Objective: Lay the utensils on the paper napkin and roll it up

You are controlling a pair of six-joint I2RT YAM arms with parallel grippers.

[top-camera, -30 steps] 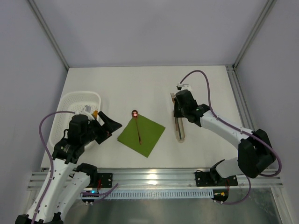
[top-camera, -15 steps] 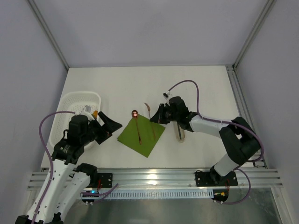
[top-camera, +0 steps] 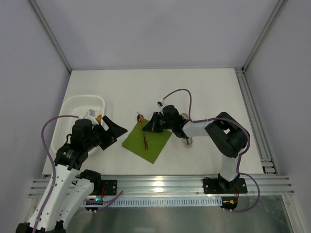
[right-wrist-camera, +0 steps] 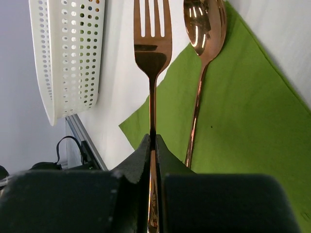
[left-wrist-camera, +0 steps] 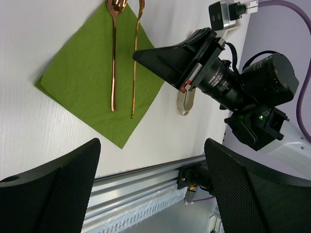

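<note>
The olive-green paper napkin (top-camera: 154, 145) lies flat between the arms. A copper spoon (right-wrist-camera: 204, 34) rests on it, bowl at the far corner. My right gripper (right-wrist-camera: 152, 141) is shut on the handle of the copper fork (right-wrist-camera: 152, 43), holding it alongside the spoon over the napkin's left part, tines past the far edge. Whether the fork touches the paper I cannot tell. In the top view the right gripper (top-camera: 146, 127) reaches in from the right. My left gripper (top-camera: 115, 130) stands open and holds nothing, just left of the napkin (left-wrist-camera: 82, 77).
A white mesh basket (top-camera: 73, 104) sits at the left behind my left arm. A pale beige oblong piece (left-wrist-camera: 183, 104) lies right of the napkin, partly under my right arm. The metal rail (top-camera: 160, 184) runs along the near edge.
My right gripper has carried the fork leftward from the beige piece to over the napkin, beside the spoon. The left arm, spoon and napkin have stayed put.
</note>
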